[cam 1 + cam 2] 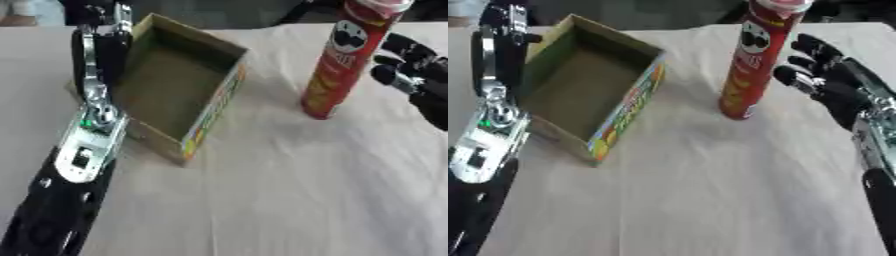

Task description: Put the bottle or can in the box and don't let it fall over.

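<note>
A tall red crisp can [750,65] stands upright on the white cloth, right of the box and apart from it. The open cardboard box [627,107] has a colourful printed side and nothing inside. My right hand [840,92] is open just to the right of the can, fingers spread toward it, with a small gap between them and the can. My left arm runs along the box's left wall, and my left hand [98,30] is held open in the air beside the far left corner of the box.
A white cloth [702,190] covers the table, bare across the near half. My left forearm [83,150] lies over the near left part of the table. The table's far edge runs just behind the box and the can.
</note>
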Controlling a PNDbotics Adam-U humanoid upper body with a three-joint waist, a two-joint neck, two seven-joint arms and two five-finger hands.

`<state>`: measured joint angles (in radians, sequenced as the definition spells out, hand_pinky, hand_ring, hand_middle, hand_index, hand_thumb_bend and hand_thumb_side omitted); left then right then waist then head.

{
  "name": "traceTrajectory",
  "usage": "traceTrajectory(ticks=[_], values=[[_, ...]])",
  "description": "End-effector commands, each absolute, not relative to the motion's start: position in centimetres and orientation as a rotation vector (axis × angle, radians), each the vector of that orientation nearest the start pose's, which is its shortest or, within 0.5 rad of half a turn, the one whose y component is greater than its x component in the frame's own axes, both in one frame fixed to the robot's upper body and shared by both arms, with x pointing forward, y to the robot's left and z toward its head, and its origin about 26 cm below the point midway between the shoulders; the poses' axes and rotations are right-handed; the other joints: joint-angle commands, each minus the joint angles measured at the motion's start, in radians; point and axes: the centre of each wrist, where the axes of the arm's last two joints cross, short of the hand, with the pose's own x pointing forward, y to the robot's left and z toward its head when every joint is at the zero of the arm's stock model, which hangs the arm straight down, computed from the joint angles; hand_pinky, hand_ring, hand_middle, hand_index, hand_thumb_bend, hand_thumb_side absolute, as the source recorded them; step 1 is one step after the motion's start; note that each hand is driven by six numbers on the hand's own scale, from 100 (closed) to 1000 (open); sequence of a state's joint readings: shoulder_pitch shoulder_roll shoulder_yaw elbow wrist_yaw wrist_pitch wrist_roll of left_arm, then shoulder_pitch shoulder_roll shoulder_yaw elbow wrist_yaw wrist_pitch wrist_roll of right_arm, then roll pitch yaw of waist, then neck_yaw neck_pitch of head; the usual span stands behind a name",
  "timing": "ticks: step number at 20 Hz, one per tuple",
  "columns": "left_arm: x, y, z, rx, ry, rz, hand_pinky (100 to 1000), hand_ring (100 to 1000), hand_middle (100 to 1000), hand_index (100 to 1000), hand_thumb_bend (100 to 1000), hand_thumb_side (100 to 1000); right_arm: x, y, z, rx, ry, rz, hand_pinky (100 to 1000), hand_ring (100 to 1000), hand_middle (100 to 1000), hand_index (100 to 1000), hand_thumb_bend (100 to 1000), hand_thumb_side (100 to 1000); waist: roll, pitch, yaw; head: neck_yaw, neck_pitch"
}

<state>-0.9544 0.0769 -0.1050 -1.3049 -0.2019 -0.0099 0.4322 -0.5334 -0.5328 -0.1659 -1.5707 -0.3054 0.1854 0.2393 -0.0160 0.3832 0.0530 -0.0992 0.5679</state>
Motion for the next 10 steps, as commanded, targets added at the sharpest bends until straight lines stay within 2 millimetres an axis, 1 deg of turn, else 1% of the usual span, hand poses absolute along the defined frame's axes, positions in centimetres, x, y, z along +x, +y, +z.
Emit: traceTrajectory(ticks=[1, 2, 4, 10], values=[[43.16, 11.27, 26.35, 0.262, -2.353, -0.075, 642, 1000, 884, 652, 337, 942, 36.83, -36.53, 24.42, -0.057, -1.964, 0.359, 1000, 1000, 1000, 1000, 656, 315, -0.003, -0.019, 0.001, 0.002, -0.016], [43.17, 11.27, 26.4, 0.258, -2.354, -0.076, 648, 1000, 887, 656, 356, 978, 36.87, -36.59, 24.46, -0.059, -1.966, 0.358, 1000, 1000, 1000, 1000, 653, 321, -0.003, -0.019, 0.001, 0.002, -0.018], [43.2, 11.29, 26.51, 0.251, -2.356, -0.074, 654, 1000, 889, 658, 383, 1000, 36.95, -36.68, 24.56, -0.061, -1.97, 0.356, 1000, 1000, 1000, 1000, 646, 330, -0.003, -0.018, 0.001, 0.001, -0.022], [43.35, 11.32, 27.26, 0.255, -2.374, -0.075, 660, 1000, 885, 652, 376, 1000, 37.19, -36.93, 24.88, -0.059, -1.98, 0.333, 1000, 1000, 1000, 1000, 617, 351, -0.001, -0.018, 0.004, -0.011, -0.028]])
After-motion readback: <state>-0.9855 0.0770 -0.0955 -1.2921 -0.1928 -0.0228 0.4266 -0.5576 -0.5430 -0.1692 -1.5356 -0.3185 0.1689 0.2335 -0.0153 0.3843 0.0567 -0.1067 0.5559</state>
